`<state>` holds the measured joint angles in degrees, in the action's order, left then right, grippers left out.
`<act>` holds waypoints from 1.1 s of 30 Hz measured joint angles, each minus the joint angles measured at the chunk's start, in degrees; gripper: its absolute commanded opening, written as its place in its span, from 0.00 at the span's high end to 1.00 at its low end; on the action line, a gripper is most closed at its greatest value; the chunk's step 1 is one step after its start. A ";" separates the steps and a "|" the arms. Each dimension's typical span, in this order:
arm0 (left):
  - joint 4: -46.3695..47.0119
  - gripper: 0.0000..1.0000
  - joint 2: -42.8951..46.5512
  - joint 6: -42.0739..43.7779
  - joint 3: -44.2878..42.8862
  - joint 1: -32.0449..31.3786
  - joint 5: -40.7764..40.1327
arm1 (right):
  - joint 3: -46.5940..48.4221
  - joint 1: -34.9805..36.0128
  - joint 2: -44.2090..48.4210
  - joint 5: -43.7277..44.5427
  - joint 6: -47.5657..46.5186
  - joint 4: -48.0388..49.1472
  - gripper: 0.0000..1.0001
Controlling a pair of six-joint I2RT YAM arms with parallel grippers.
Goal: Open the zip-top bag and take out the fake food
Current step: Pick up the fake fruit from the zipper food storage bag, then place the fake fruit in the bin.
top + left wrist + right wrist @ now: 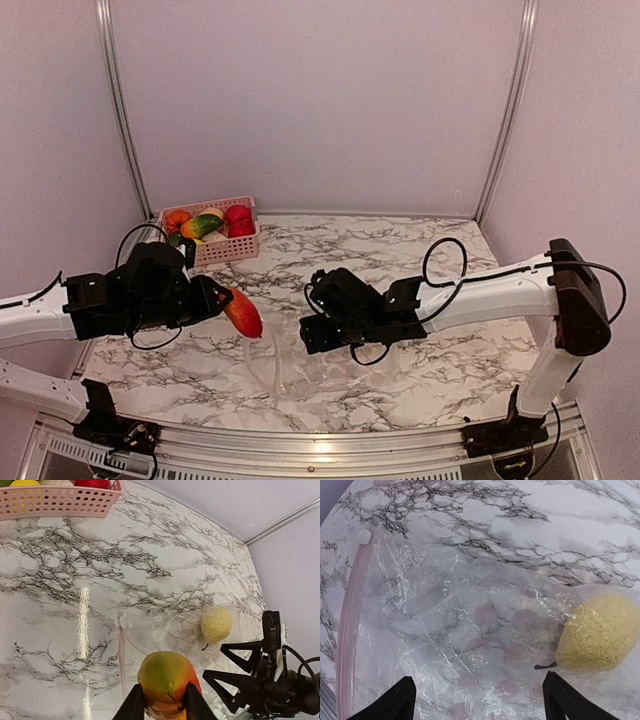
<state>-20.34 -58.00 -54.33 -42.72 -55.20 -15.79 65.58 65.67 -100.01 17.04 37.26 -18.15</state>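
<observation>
I find the bag [300,372] lying flat on the table [470,370], its pink zip strip [350,620] on the side toward the left arm. The left gripper [165,705] is clamped on a red-and-green mango [167,680], held outside the bag, near the strip. The right gripper [480,697] hangs over the bag, jaws spread wide, grasping nothing. A yellow pear [600,632] sits inside the bag, at the end away from the strip. The basket [225,250] stands well apart from the bag and holds more fruit [202,226].
</observation>
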 measured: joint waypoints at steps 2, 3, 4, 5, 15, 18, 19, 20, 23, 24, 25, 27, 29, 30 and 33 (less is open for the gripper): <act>-1.11 0.76 -0.11 0.59 -1.60 0.15 -0.68 | 0.20 0.04 1.22 0.50 0.09 -0.39 0.06; -1.55 0.75 -0.20 0.90 -2.51 0.35 -0.98 | 0.22 0.07 1.99 0.79 -0.11 -0.59 0.03; -1.90 0.75 -0.33 1.31 -3.48 0.72 -1.27 | 0.22 0.09 2.73 1.16 -0.26 -0.85 0.02; -2.14 0.75 -0.52 1.86 -4.42 1.20 -1.29 | 0.22 0.11 3.32 1.40 -0.20 -1.01 0.01; -1.51 0.75 -8.26 9.51 -13.11 15.76 0.70 | -0.20 0.11 9.86 3.10 -0.48 -2.69 0.01; -0.07 0.75 -12.74 11.76 -16.63 20.74 1.51 | -0.59 0.11 12.04 3.52 -0.87 -3.37 0.01; 0.46 0.75 -14.21 12.28 -17.66 22.03 1.84 | -0.61 0.11 12.52 3.69 -0.98 -3.67 0.01; 1.29 0.76 -15.91 12.90 -18.88 23.45 2.12 | -0.61 0.11 13.07 3.91 -1.09 -3.98 0.01; 3.28 0.75 -20.96 14.10 -22.36 27.21 3.39 | -0.98 0.11 14.62 4.39 -1.31 -4.63 0.01; 4.00 0.76 -22.80 14.49 -23.63 28.48 3.82 | -1.38 0.11 15.26 4.59 -1.29 -4.85 0.01; 4.72 0.76 -24.68 14.75 -24.90 29.64 4.26 | -1.84 0.11 15.89 4.74 -1.29 -5.03 0.01; 5.90 0.76 -28.50 14.99 -27.47 31.80 5.27 | -2.91 0.11 17.25 5.14 -1.22 -5.22 0.01; 6.62 0.76 -31.78 15.30 -29.73 33.38 5.88 | -3.87 0.11 18.40 5.44 -0.98 -5.51 0.01; 6.75 0.76 -33.55 15.63 -31.10 34.03 5.95 | -4.37 0.11 18.93 5.62 -0.85 -5.68 0.01; 7.54 0.76 -38.86 16.55 -35.23 35.69 6.12 | -5.35 0.11 20.04 6.08 -0.37 -6.27 0.01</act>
<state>-12.80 -96.86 -37.78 -77.95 -19.51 -9.67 60.23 65.78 -79.96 23.11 36.88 -24.43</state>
